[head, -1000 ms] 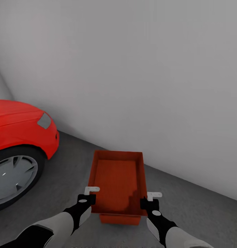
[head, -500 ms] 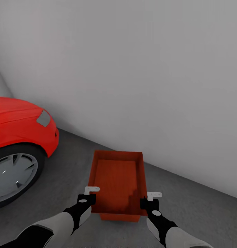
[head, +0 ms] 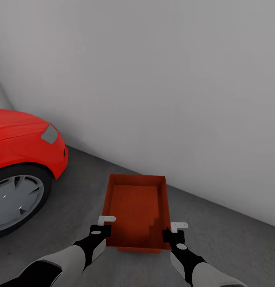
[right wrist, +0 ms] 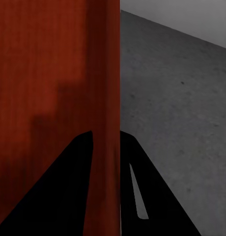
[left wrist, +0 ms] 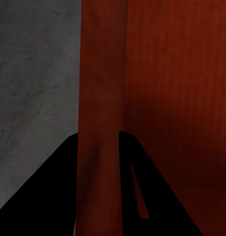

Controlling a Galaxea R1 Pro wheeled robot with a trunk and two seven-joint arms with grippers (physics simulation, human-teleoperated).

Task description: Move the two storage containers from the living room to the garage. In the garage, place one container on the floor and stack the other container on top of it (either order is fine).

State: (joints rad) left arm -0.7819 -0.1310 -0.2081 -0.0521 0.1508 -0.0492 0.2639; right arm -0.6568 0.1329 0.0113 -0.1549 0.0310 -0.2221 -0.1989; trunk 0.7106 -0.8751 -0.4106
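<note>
Both pincers are clamped on the storage container (head: 135, 209): the left gripper (head: 102, 228) pinches its left wall, the right gripper (head: 174, 233) its right wall, so the box hangs between them, long axis running away toward the white wall (head: 173, 99), above the floor (head: 73, 207), red car (head: 21, 139) leftward.

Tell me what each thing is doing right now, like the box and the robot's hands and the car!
storage container: open on top, nothing inside, held level over the floor by both side walls.
left gripper: jaws shut on the container's left wall.
right gripper: jaws shut on the container's right wall.
red car: parked, front wheel on the concrete.
</note>
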